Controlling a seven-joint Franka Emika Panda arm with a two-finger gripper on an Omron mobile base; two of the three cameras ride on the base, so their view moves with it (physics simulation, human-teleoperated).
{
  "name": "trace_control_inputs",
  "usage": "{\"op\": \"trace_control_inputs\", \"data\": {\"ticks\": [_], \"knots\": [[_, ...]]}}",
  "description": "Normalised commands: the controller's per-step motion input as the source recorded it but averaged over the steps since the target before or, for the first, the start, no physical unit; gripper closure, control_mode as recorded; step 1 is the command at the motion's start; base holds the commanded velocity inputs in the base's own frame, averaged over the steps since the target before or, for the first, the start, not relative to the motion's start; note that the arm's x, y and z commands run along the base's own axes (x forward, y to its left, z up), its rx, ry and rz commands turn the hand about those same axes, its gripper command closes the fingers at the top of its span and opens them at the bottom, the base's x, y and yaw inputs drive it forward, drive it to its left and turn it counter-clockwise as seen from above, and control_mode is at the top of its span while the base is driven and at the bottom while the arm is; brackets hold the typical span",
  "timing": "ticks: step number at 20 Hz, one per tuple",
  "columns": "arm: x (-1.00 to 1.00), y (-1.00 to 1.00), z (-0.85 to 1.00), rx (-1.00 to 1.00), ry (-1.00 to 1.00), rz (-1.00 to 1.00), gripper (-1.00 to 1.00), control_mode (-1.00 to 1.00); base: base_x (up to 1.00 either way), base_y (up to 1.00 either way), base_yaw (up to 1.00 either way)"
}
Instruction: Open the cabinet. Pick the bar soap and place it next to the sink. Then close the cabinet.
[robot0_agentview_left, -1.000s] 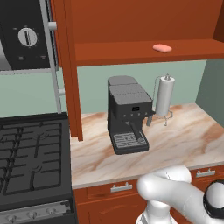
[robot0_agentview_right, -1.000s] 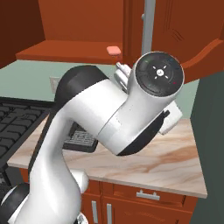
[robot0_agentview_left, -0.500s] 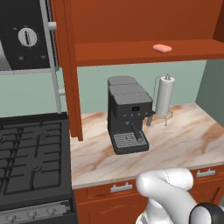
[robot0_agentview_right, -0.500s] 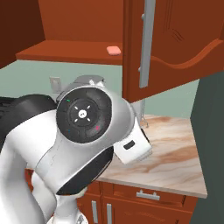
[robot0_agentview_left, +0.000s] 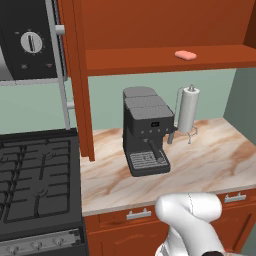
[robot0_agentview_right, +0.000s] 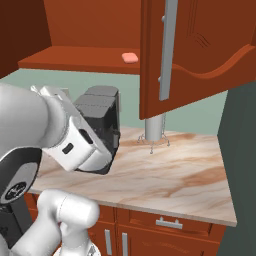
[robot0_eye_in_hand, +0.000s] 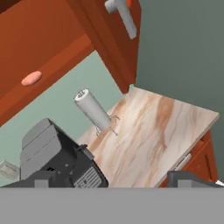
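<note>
Marble counter (robot0_agentview_left: 215, 145) below, the cabinet (robot0_agentview_right: 200, 50) standing open — the bar soap (robot0_agentview_left: 185, 54) is being seen flat on its shelf, up-left of the gripper; jaw state cannot be told.

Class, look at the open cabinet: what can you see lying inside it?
Inside the cabinet, the bar soap lies alone on the bottom board. The space higher up is cut off by the frame, so unseen.

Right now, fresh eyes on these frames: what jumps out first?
The cabinet stands wide open, its right door swung out over the marble counter. The pink bar soap lies alone on the bottom shelf. Below it sit a dark coffee machine and a white paper-towel roll.
</note>
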Motion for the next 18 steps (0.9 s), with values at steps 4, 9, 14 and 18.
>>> {"op": "trace_control_inputs", "data": {"ticks": [4,9,14,18], "knots": [[-0.03,0.99,0.02,-0.13,-0.06,0.0,-1.0,-1.0,0.0,0.0,0.0],[0.11,0.66,0.0,-0.24,-0.01,0.0,-1.0,-1.0,0.0,0.0,0.0],[0.42,0.09,0.0,-0.37,0.02,0.0,-1.0,-1.0,0.0,0.0,0.0],[0.63,-0.09,0.0,-0.42,0.09,0.0,-1.0,-1.0,0.0,0.0,0.0]]}}
